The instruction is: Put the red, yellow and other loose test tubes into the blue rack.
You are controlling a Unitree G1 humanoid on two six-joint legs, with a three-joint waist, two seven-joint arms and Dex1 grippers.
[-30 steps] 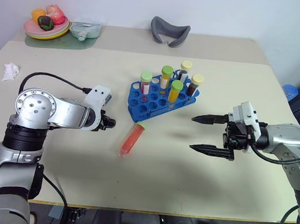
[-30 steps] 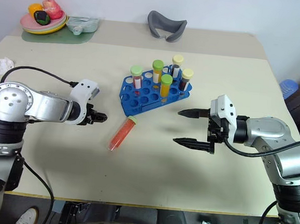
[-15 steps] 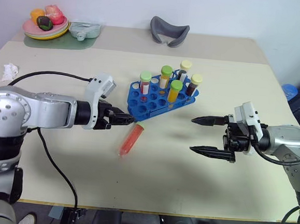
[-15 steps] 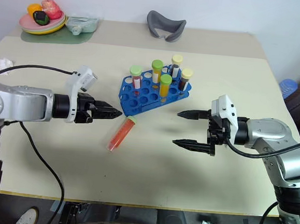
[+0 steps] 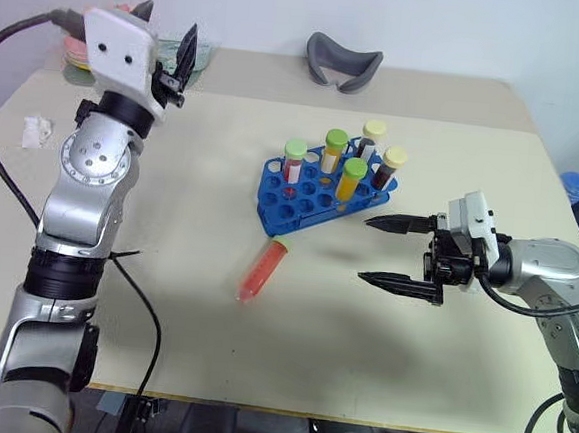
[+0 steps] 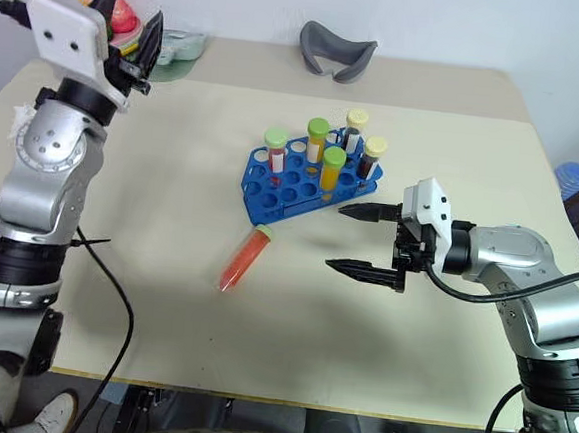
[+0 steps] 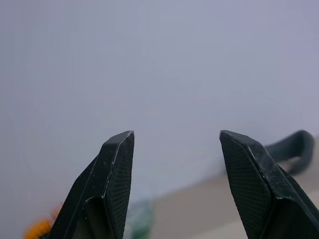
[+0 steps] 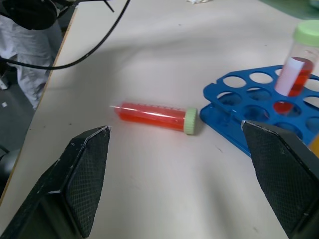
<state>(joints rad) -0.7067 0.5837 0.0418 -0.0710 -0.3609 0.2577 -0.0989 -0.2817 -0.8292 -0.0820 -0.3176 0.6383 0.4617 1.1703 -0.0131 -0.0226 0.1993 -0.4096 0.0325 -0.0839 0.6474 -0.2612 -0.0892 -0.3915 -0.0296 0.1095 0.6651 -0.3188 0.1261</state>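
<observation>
My right claw [image 5: 379, 251] is hovering with its jaws spread wide and empty, pointing across the table [image 5: 199, 350] toward my left, just off the near right corner of the blue rack [image 5: 323, 192]. My left claw [image 5: 165, 54] is held high over the far left corner of the table, jaws partly apart and holding nothing, aiming out past the far edge.

The loose red tube [image 5: 263, 270] with the green cap is lying on its side on the bare surface, cap end just beside the rack's near corner and tip pointing toward the near edge; in the right wrist view it [image 8: 155, 117] is sitting between my two fingers but well beyond them. Five capped tubes are already standing upright in the rack's far rows, and the near rows are showing open holes.

Risks, as I am judging them:
- The tube is round and lying free, so a fingertip arriving off-centre is likely to roll it toward the near edge.
- The cap is so close to the rack that a wide approach is likely to knock the rack and shake the standing tubes.
- A grip near the tip is likely to let the heavier cap end swing down during the lift.
</observation>
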